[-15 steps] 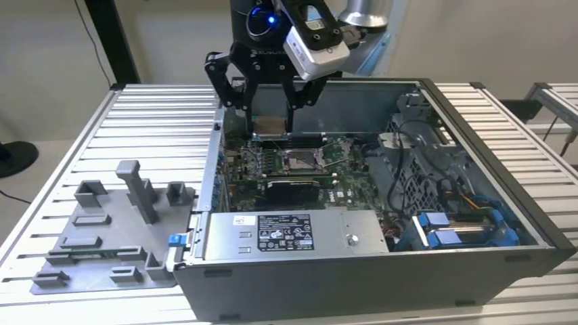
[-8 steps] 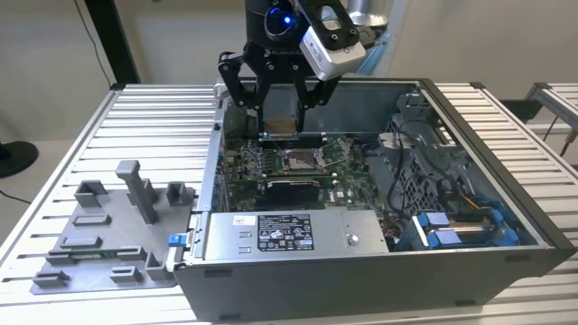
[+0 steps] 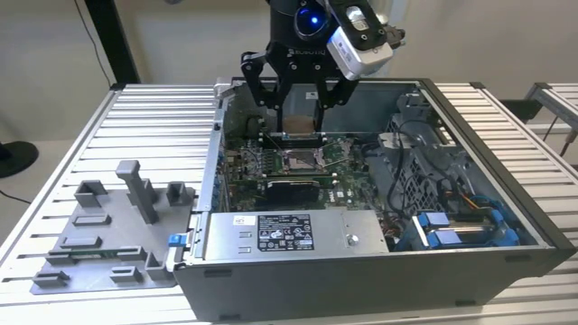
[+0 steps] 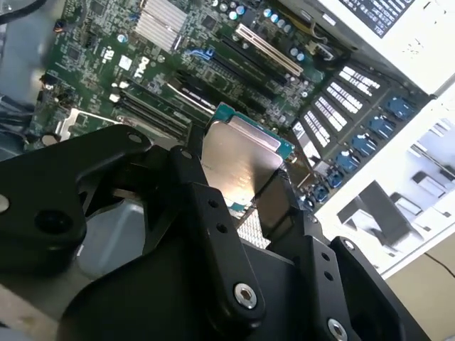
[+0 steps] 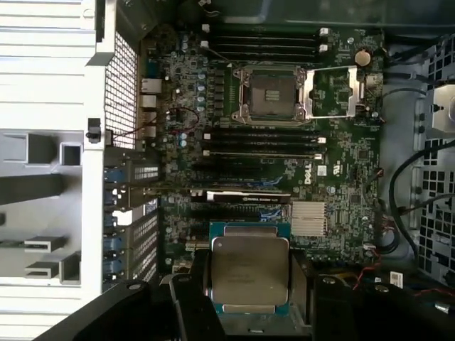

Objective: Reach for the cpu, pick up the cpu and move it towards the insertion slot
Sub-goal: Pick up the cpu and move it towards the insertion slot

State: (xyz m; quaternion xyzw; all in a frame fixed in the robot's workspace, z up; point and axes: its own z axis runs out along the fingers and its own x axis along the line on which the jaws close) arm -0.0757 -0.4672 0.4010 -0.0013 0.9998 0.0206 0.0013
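Observation:
My gripper (image 3: 299, 128) hangs over the open computer case (image 3: 505, 203), shut on the cpu (image 3: 299, 124). Both wrist views show the cpu (image 5: 250, 270) (image 4: 238, 160) as a flat silvery square on a green edge, pinched between the black fingers (image 4: 274, 206). The insertion slot (image 5: 274, 93) is a shiny metal frame with a dark centre on the green board, its lid swung open to one side. In the exterior view the insertion slot (image 3: 299, 160) lies just below the held cpu.
A grey fixture plate (image 3: 108, 237) with upright blocks lies on the slatted table at the exterior view's left. Inside the case are memory slots (image 5: 263, 142), a heatsink (image 5: 308, 217), loose cables (image 3: 424, 162) and a power supply (image 3: 289, 233).

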